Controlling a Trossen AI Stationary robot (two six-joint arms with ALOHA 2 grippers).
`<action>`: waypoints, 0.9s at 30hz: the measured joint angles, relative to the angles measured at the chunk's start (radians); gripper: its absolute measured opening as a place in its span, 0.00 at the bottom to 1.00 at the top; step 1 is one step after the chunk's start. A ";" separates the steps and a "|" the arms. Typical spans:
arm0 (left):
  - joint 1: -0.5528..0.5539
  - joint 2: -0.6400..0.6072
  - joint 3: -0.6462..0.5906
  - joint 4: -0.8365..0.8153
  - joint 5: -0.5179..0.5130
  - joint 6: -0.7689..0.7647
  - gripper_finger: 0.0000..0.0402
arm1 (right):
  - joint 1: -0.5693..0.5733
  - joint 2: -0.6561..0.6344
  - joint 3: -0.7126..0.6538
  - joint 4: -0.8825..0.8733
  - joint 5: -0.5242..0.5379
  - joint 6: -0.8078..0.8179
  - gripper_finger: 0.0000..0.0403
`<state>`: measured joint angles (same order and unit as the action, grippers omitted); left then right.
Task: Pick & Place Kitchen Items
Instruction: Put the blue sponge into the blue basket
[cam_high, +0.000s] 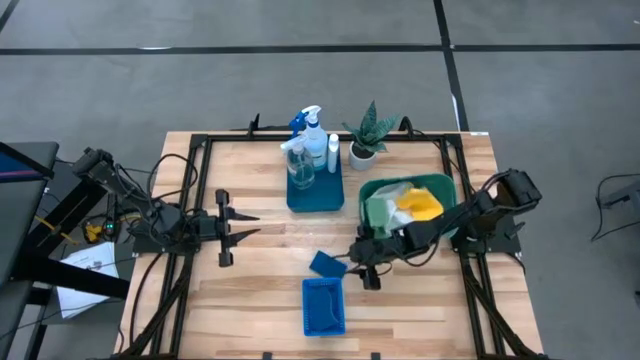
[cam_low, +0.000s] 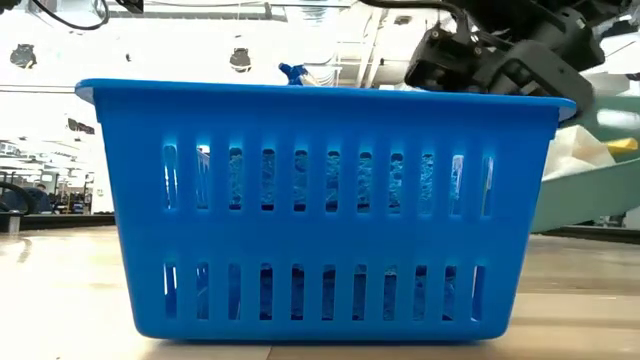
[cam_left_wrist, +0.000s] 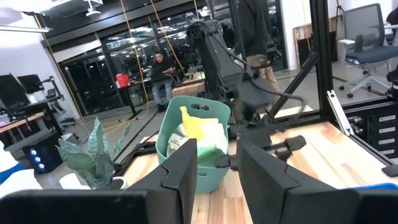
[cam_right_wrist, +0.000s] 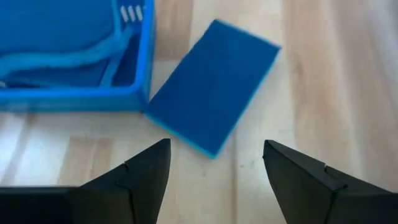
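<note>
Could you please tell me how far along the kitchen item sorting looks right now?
Done: cloths fill the teal tub, and bottles stand on the blue tray. In hand: nothing is gripped; the open right tool hovers above the blue sponge lying against the blue basket. Left: grasping and placing that sponge. The left tool waits, open, at the table's left.

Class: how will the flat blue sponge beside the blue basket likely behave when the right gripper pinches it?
The blue sponge looks thin and flat, so probably light and squashy. Lying flat on the table, it shouldn't roll, though it may slide.
</note>
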<state>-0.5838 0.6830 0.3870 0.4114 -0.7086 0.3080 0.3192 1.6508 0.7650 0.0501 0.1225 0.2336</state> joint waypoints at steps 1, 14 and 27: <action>0.000 0.000 0.000 -0.001 0.000 0.000 0.27 | -0.001 -0.013 0.000 -0.002 0.000 0.007 0.62; 0.000 0.000 0.000 -0.003 0.000 0.000 0.27 | 0.055 -0.221 0.000 -0.062 0.116 0.034 0.62; 0.000 0.000 0.000 -0.003 0.000 0.000 0.27 | 0.125 -0.241 0.000 -0.119 0.218 0.167 0.62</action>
<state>-0.5838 0.6830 0.3870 0.4084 -0.7086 0.3084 0.4442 1.4097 0.7654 -0.0693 0.3403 0.4004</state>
